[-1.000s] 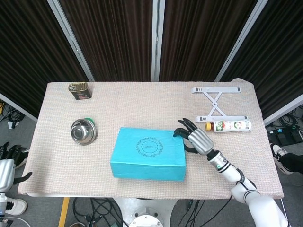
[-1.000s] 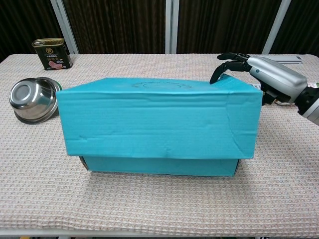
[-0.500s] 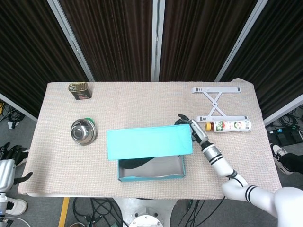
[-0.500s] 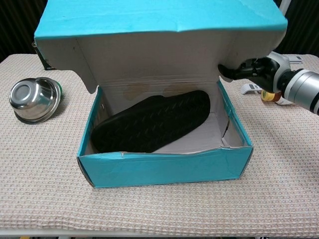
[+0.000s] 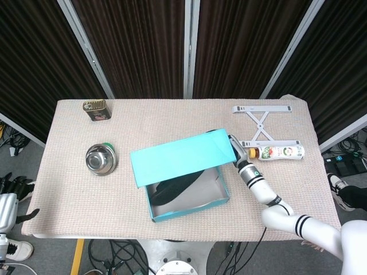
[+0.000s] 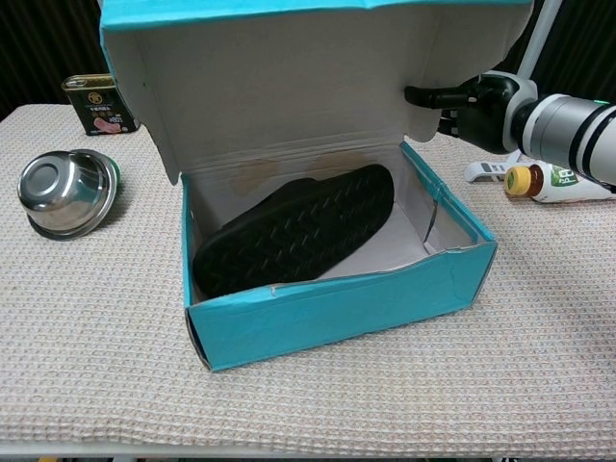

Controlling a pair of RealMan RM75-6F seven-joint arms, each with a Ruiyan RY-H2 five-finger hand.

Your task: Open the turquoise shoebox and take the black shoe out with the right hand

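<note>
The turquoise shoebox stands open at the front middle of the table, turned a little askew. Its lid is raised and leans forward over the box. The black shoe lies inside, sole up, slanting from front left to back right, also seen as the shoe from above. My right hand is at the lid's right edge, its fingers gripping the side flap; the lid hides most of the fingers in the head view. My left hand hangs off the table's left front corner, holding nothing.
A steel bowl and a tin can sit at the left. A drink bottle lies right of the box, just behind my right forearm. A white folding stand is at the back right.
The lid went from shut to partly raised, still leaning forward, lifted by my right hand. The box base has swung slightly, its right end moving away from me. The shoe came into view.
</note>
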